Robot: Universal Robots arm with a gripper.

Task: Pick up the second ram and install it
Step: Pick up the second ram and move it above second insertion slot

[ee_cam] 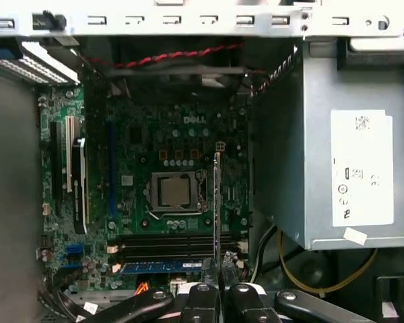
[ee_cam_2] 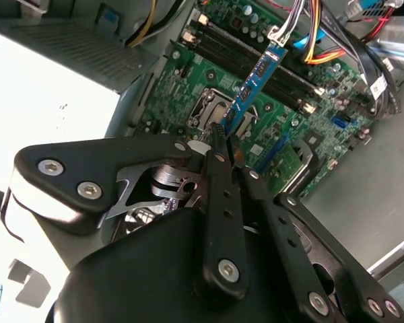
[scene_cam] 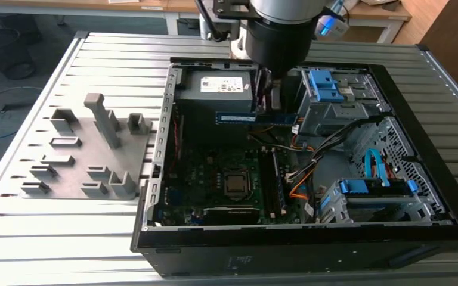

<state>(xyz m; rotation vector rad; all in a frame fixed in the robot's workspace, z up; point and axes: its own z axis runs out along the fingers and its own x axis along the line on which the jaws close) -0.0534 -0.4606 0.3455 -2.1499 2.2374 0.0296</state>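
Observation:
The second ram, a thin blue stick with black chips, hangs above the open computer's motherboard. My gripper is shut near the middle of it. In the exterior view the ram lies level under the gripper, just in front of the power supply. In the first wrist view the ram is edge-on, a thin line above the gripper, over the board beside the processor socket. The dark memory slots lie below it, and another blue stick sits in the nearest slot.
The grey power supply stands close behind the gripper. Cable bundles and blue drive cages fill the case's side at the exterior view's right. A grey tray of holder blocks lies outside the case at the exterior view's left.

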